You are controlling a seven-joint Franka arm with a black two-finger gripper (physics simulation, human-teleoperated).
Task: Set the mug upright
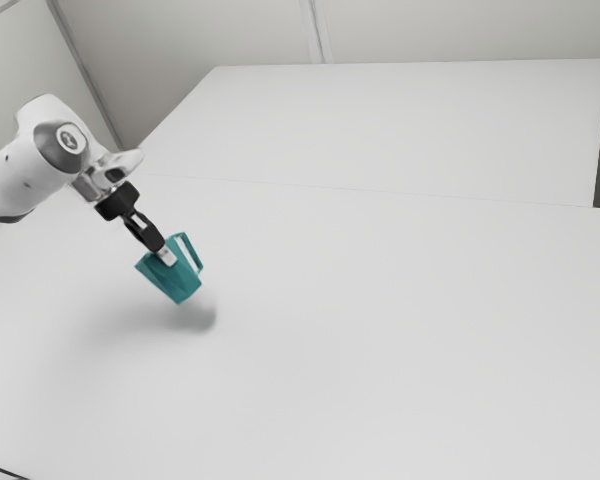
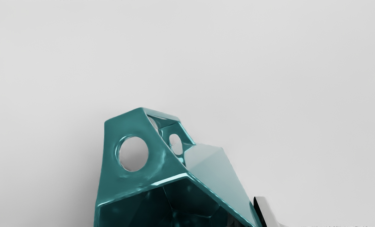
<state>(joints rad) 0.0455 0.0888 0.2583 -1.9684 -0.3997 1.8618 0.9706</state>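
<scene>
A teal mug point(image 1: 176, 284) held tilted above the white table point(image 1: 400, 340), its wall pinched between the fingers of the black gripper point(image 1: 166, 257), the gap closed down to that wall, the handle point(image 1: 194, 252) turned toward the exterior view's right, a shadow point(image 1: 194, 318) cast below.

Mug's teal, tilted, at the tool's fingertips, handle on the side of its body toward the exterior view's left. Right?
Wrong side for the handle: the exterior view shows it on the body's side toward that view's right. The rest holds: the teal mug is tilted, at the fingertips of the tool.
</scene>
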